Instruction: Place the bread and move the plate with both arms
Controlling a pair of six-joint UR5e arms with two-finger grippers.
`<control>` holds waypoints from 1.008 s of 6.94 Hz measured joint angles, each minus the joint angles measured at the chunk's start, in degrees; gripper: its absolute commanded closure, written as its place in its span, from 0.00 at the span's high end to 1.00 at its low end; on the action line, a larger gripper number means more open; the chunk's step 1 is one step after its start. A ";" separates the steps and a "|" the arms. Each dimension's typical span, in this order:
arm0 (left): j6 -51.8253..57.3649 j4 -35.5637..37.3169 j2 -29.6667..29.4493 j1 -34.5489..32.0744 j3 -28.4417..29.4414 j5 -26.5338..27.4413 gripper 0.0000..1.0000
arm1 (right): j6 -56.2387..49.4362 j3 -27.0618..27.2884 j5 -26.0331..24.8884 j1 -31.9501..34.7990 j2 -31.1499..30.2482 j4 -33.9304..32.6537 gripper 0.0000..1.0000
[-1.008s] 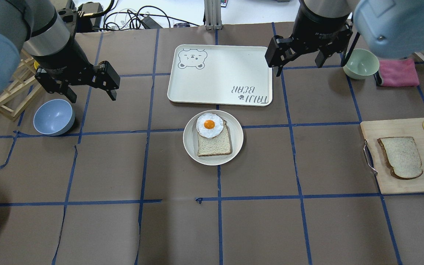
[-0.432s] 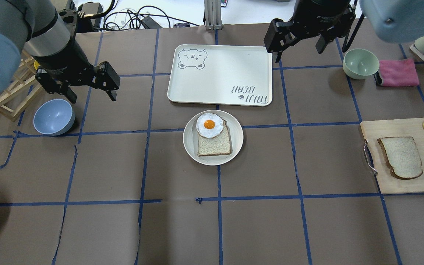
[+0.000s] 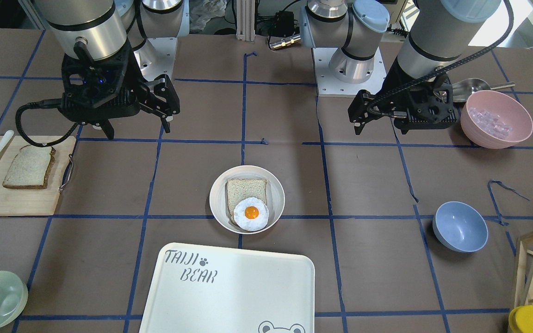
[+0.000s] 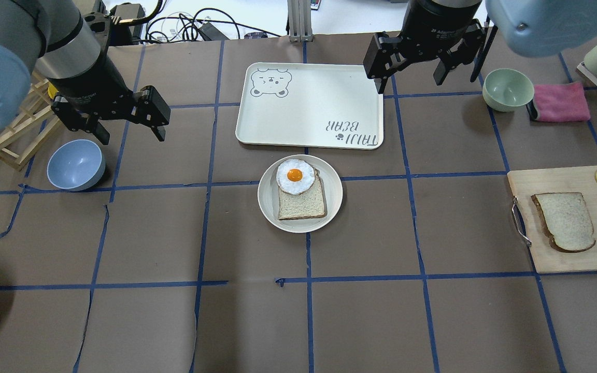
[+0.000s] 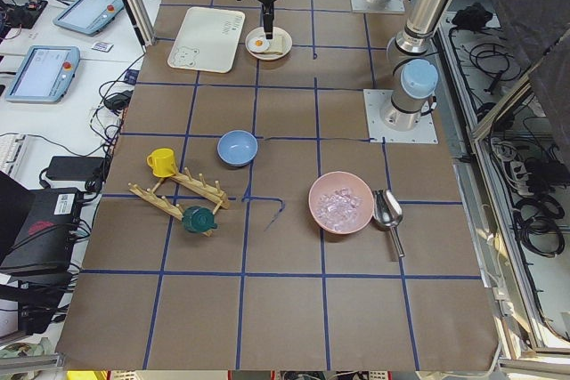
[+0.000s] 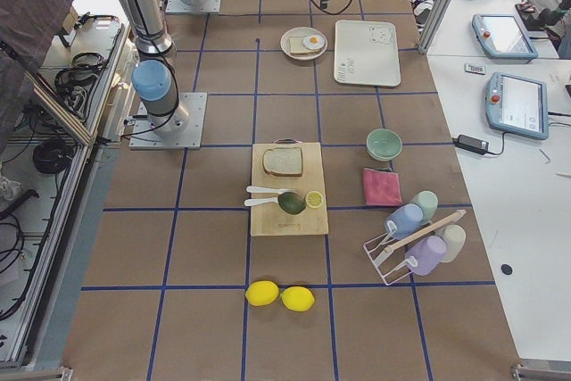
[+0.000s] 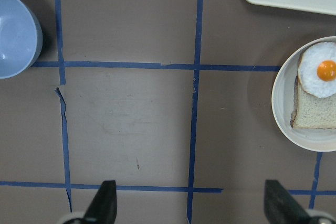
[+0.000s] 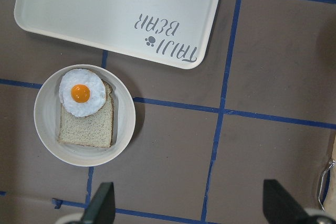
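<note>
Overhead exterior: my right gripper (image 4: pixel 410 83) slides left to the TAIJI BEAR tray (image 4: pixel 309 103) corner, wide open, empty. My left gripper (image 4: pixel 131 137) stays still, open, empty.

Brown table (image 4: pixel 148 321) gridded with blue tape (image 4: pixel 309 311), white desk (image 6: pixel 535 220) alongside.

Brown counter (image 4: pixel 174 321) gridded in blue tape; cream-white plate (image 4: pixel 266 202) carries a white egg (image 4: pixel 295 176), orange yolk; greyish bread (image 4: pixel 565 220) shows dark brown crust; cream tray (image 4: pixel 309 103) wears grey bear lettering.
</note>
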 measured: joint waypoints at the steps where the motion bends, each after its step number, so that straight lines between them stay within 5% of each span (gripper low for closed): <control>1: 0.02 0.01 0.03 0.01 -0.03 0.03 1.00 | 0.70 0.14 0.09 -0.04 -0.26 -0.07 1.00; 7: -0.02 0.21 -0.31 0.02 -0.01 0.15 1.00 | 1.11 -1.17 -0.33 -0.83 -0.96 3.01 1.00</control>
